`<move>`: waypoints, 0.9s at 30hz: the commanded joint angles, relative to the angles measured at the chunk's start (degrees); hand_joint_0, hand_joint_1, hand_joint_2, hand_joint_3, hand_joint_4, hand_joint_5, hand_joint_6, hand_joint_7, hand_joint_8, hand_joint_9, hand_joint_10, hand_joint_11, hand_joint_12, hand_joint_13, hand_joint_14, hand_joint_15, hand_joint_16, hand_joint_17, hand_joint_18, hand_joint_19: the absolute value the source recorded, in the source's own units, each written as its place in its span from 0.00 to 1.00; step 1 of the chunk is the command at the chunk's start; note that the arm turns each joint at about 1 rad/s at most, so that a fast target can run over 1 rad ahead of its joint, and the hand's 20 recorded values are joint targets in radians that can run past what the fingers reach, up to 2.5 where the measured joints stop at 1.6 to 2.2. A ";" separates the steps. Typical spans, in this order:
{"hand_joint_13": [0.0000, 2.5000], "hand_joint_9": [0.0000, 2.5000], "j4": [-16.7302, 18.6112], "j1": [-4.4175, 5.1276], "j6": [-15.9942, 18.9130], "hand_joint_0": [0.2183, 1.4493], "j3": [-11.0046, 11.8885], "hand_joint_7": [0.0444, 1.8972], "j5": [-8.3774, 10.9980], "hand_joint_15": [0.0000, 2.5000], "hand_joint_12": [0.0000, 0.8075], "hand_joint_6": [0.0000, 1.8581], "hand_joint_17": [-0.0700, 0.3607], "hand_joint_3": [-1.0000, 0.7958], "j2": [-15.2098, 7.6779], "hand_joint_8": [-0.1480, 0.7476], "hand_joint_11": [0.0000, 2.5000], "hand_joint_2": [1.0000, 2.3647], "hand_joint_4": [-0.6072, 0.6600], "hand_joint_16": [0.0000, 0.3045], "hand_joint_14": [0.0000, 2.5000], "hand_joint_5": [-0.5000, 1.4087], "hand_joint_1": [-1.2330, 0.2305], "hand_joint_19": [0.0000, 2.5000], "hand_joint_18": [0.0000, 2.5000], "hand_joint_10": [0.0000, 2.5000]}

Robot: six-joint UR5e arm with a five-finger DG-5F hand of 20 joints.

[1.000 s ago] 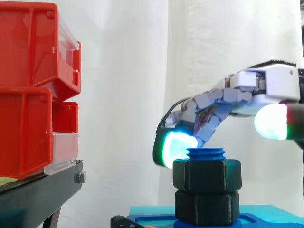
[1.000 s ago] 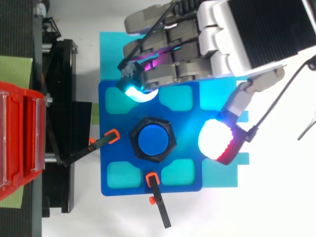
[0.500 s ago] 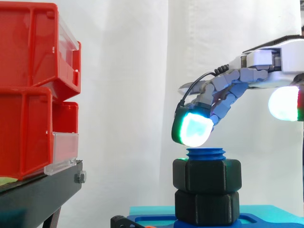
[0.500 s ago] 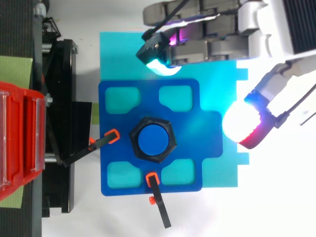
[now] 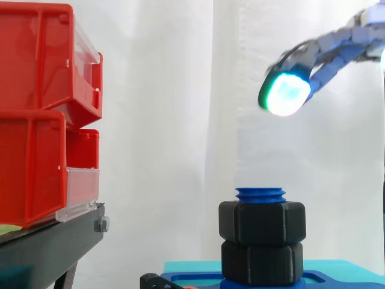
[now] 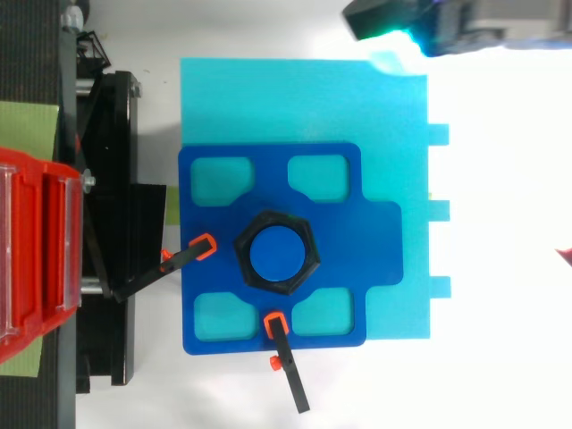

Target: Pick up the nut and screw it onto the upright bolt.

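Overhead, hand point(image 5: 328, 53) hangs open, empty; nut point(image 5: 261, 223) sits on bolt point(image 5: 260, 194)

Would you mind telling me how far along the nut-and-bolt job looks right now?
Done: the black nut sits threaded on the upright blue bolt, a few threads showing above it. In hand: nothing; the robot hand hangs open, high and clear of the bolt. Left: apparently nothing, though tightness cannot be judged.
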 commanded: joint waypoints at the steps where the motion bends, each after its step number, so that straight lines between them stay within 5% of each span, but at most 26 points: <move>1: 0.04 0.09 6.67 1.83 4.24 0.22 -9.25 0.36 4.38 0.00 0.42 0.27 0.38 0.28 3.43 0.39 0.00 0.00 0.59 0.13 0.00 0.15 0.72 0.00 0.00 0.00; 4: 0.04 0.09 5.70 2.89 11.10 0.22 -9.42 0.35 7.54 0.00 0.43 0.27 0.38 0.28 3.34 0.39 0.00 0.00 0.60 0.14 0.00 0.15 0.70 0.00 0.00 0.00; 8: 0.04 0.08 5.35 3.42 16.81 0.22 -9.42 0.35 8.77 0.00 0.44 0.27 0.39 0.28 3.34 0.40 0.00 0.00 0.60 0.14 0.00 0.15 0.67 0.00 0.00 0.00; 21: 0.03 0.05 5.00 4.03 39.49 0.22 -9.42 0.27 14.57 0.00 0.46 0.27 0.41 0.28 3.34 0.40 0.00 0.00 0.63 0.15 0.00 0.13 0.66 0.00 0.00 0.00; 27: 0.02 0.03 4.12 4.03 43.18 0.22 -9.42 0.27 15.10 0.00 0.47 0.27 0.43 0.28 3.34 0.42 0.00 0.00 0.65 0.17 0.00 0.13 0.68 0.00 0.00 0.00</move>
